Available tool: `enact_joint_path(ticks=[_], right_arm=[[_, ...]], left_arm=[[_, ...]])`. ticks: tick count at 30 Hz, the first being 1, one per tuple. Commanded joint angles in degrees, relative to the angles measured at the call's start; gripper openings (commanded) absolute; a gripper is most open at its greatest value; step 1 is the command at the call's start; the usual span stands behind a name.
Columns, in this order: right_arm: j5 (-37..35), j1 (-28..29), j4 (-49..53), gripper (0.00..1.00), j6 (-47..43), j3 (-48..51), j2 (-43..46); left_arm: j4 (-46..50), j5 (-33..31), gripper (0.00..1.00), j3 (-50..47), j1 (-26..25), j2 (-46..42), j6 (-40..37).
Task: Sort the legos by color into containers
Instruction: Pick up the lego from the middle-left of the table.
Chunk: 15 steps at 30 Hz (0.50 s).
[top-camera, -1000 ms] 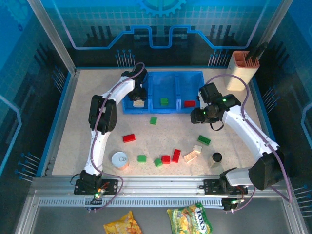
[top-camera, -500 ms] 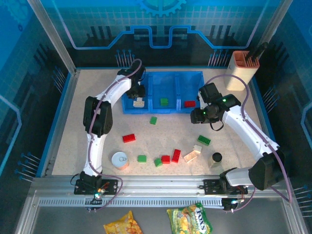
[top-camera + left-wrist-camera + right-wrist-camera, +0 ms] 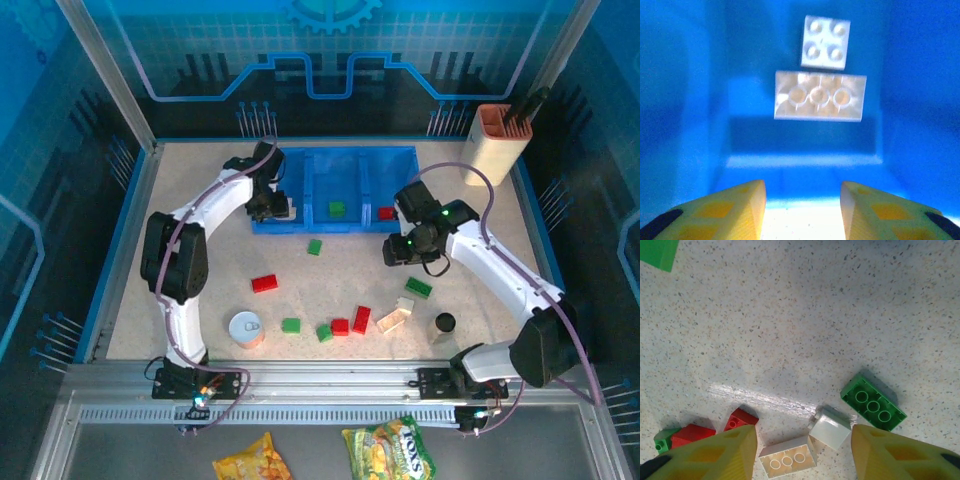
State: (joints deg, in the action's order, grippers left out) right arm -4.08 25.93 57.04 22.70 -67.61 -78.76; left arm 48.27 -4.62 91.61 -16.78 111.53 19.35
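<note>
Containers (image 3: 340,226) hold cream, green, red legos (image 3: 819,96) — left gripper (image 3: 801,186), right gripper (image 3: 803,432) both spread, empty.

Sorting table: what is covered, clipped or soft.

From above, the left arm (image 3: 225,195) covers the near end of the blue bin's (image 3: 360,151) left compartment. The cream legos (image 3: 287,210) there show as a pale sliver, number unclear. The red lego (image 3: 386,212) in the right compartment is partly under the right arm (image 3: 470,250). The dark items in the beige holder (image 3: 497,140) are too small to name. The yellow snack packet (image 3: 247,462) is clipped at the lower edge. Left wrist: the oblong cream lego (image 3: 820,96) is blurred, and the left gripper (image 3: 802,192) runs off the bottom. Right wrist: a green lego (image 3: 657,252) is cut by the top left corner. The red legos (image 3: 692,432) are half behind one finger (image 3: 705,455) of the right gripper (image 3: 803,432), itself clipped below.
</note>
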Motion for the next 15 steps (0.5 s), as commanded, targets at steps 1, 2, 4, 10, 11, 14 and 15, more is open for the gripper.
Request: enact_joint_path(ticks=[1,2,4,10,11,14,15], right_arm=[[-0.30,1.30,-0.61,0.54,1.22,1.25,-0.88],[-0.40,1.52,-0.70,0.54,1.31,1.34,-1.08],[-0.50,1.73,-0.79,0.54,1.45,1.60,-1.28],[-0.19,2.06,-1.27,0.54,1.06,1.44,-2.55],[-0.32,2.15,-1.31,0.54,0.95,1.22,-2.74],[-0.44,2.12,-1.31,0.54,0.36,0.67,-3.28],[-0.49,2.15,-1.31,0.54,0.13,0.52,-3.49]], left_arm=[[-0.55,1.09,0.45,-4.62,-0.15,-5.34,0.22],[-0.51,0.68,0.45,-6.44,-0.34,-6.59,0.39],[-0.46,0.51,0.47,-9.62,-0.48,-8.93,1.00],[-0.28,-1.07,0.53,-17.57,-2.66,-14.80,3.85],[-0.28,-1.33,0.54,-18.75,-3.18,-15.47,4.48],[-0.59,-2.20,0.61,-22.01,-4.66,-16.75,6.86],[-0.80,-2.48,0.64,-23.09,-5.18,-17.15,7.88]])
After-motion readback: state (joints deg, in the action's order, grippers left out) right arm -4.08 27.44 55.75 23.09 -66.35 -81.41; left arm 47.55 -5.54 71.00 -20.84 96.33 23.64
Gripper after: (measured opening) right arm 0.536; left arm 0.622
